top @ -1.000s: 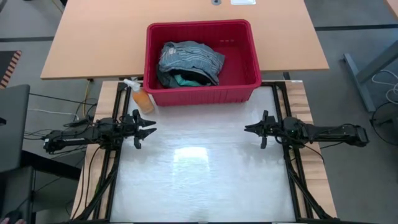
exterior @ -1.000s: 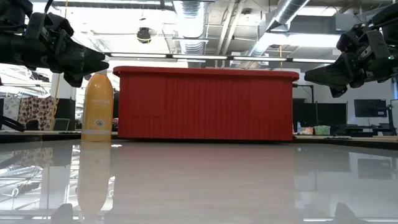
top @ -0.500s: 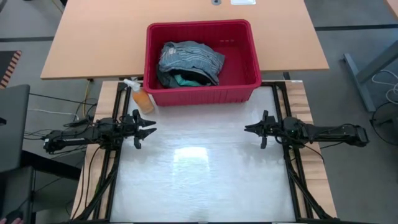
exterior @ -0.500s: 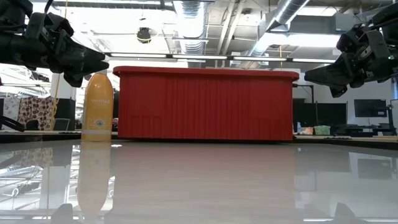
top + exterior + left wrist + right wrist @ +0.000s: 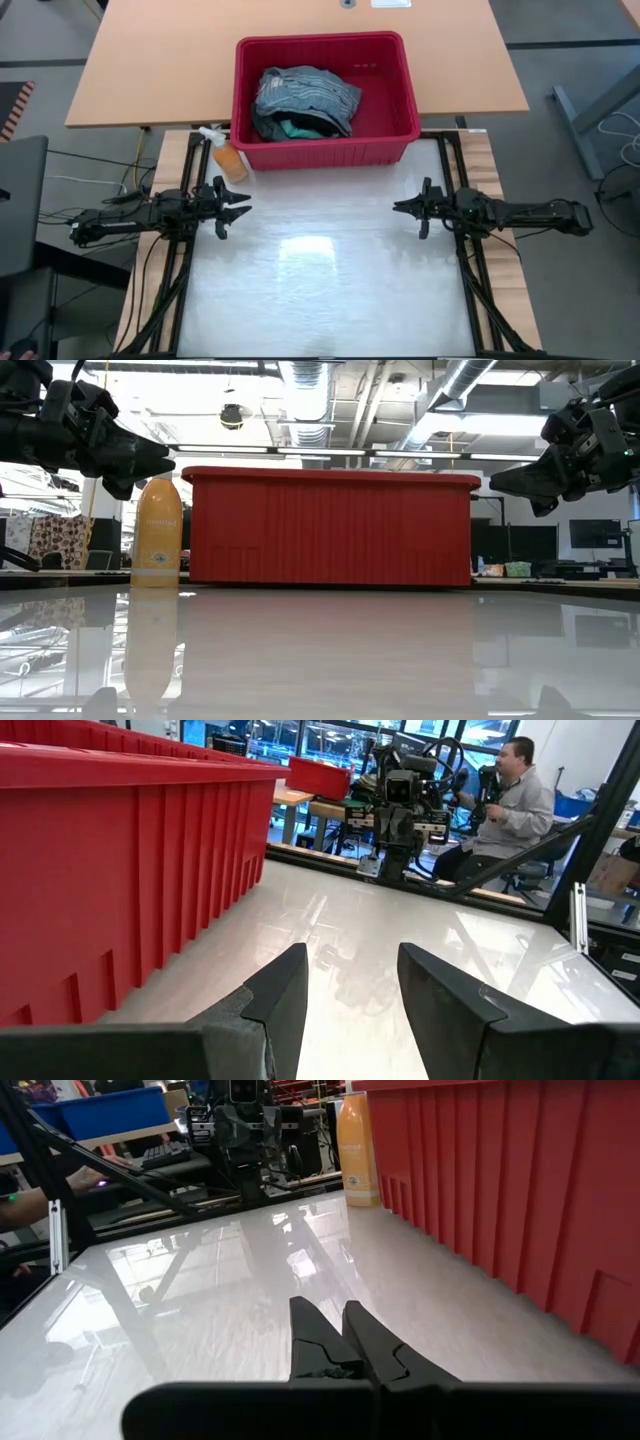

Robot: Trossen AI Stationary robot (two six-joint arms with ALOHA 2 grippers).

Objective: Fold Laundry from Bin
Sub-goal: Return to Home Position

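The white table (image 5: 320,290) is spread in front of the bin (image 5: 330,153), and a wooden desk (image 5: 150,70) is set behind it. The bin is stood across the seam between the two. In the left wrist view a seated person (image 5: 510,805) in a grey top is seen in the room, well beyond the table and off to the side away from the bin.

The bin, red with slotted walls and a thick rim, is stood upright with a long wall turned toward the table.

Both arms are laid level and held clear of the tabletop, at about the height of the bin's rim. They are pointed at each other across the table. The left gripper (image 5: 243,208) is held in front of the bin's left front corner, well apart from it. Its fingers (image 5: 285,990) are spread, with nothing between them. The right gripper (image 5: 402,208) is held in front of the bin's right front corner, likewise well apart. Its fingers (image 5: 320,1335) are brought together on nothing.

The laundry (image 5: 305,98) is piled inside the bin, toward its left side. A mottled blue-grey garment is laid on top, and a little turquoise and dark cloth is shown under its front edge. The bin's red floor is seen to the right of the pile.

An orange spray bottle (image 5: 228,158) with a white head is stood upright just beside the bin's left front corner. Whether the wall is touched cannot be told.
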